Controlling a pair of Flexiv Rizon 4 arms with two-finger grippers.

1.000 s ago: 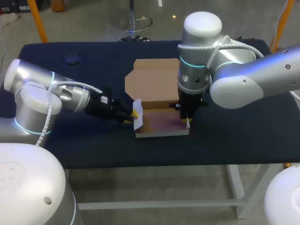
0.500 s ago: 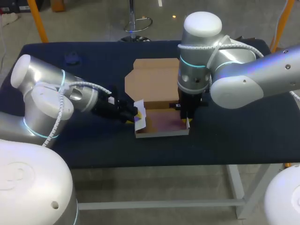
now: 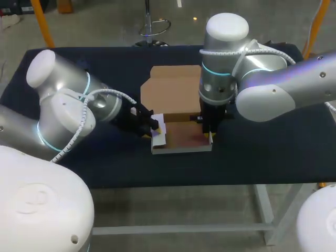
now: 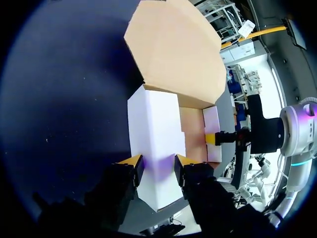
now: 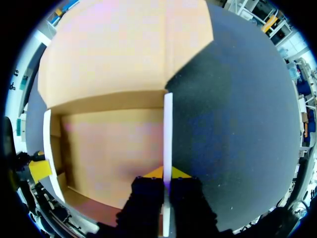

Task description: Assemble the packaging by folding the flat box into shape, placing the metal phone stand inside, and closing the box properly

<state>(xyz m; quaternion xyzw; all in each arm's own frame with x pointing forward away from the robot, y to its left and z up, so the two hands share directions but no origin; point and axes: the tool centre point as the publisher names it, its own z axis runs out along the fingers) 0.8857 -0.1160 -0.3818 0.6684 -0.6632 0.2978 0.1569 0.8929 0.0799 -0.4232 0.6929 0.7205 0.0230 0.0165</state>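
1. The dark worktop [image 3: 262, 152] carries the cardboard box [image 3: 184, 139] at its centre. No phone stand shows inside it.
2. The lid [image 4: 173, 49] lies flat toward 12 o'clock, which leaves the tray open for loading.
3. The right side wall [image 5: 168, 129], at the tray's 3 o'clock, stands upright. The right gripper [image 5: 167, 173] is clamped on it, one finger on each face, probably to pin the fold and steady the box.
4. The white left side wall [image 4: 153, 124] is at 9 o'clock. The left gripper [image 4: 157, 162] has its fingers spread and grips nothing; its tips are on either side of the wall, seemingly to close on it.
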